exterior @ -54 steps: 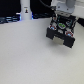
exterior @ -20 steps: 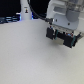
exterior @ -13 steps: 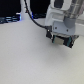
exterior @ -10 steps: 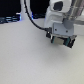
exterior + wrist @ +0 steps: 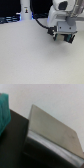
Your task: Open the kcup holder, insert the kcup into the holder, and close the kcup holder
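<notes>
Holder (image 5: 64, 34), black and boxy, sits at the exterior view's right on a pale table (image 5: 30, 57). White arm (image 5: 61, 11) bends down over it; gripper (image 5: 61, 29) state unclear. Dark background beyond, white post (image 5: 24, 10).

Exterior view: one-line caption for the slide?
Panda arm reaching down at the exterior view's right, its pincer at the black kcup holder on the white table.
</notes>
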You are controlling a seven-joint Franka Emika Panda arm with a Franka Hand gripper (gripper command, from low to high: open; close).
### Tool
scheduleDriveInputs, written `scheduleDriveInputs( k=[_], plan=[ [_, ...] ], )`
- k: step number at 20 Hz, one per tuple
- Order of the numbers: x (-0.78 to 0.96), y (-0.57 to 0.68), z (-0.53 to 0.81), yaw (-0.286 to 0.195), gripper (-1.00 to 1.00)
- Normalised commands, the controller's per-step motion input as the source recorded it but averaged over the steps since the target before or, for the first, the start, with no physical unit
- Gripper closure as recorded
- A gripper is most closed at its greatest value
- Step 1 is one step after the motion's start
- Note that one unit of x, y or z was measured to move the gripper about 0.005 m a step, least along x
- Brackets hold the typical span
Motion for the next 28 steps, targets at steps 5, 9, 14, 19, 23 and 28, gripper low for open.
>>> scheduleDriveInputs(
  k=[5, 9, 14, 19, 23, 28],
  plan=[
    [-0.44, 0.61, 0.01, 0.083, -1.0],
    [-0.57, 0.66, 0.03, 0.044, -1.0],
    [-0.78, 0.64, 0.01, 0.016, -1.0],
    [-0.89, 0.61, -0.02, 0.003, -1.0],
    [-0.81, 0.59, -0.01, 0.018, -1.0],
    [-0.56, 0.43, 0.0, 0.093, -1.0]
  ],
)
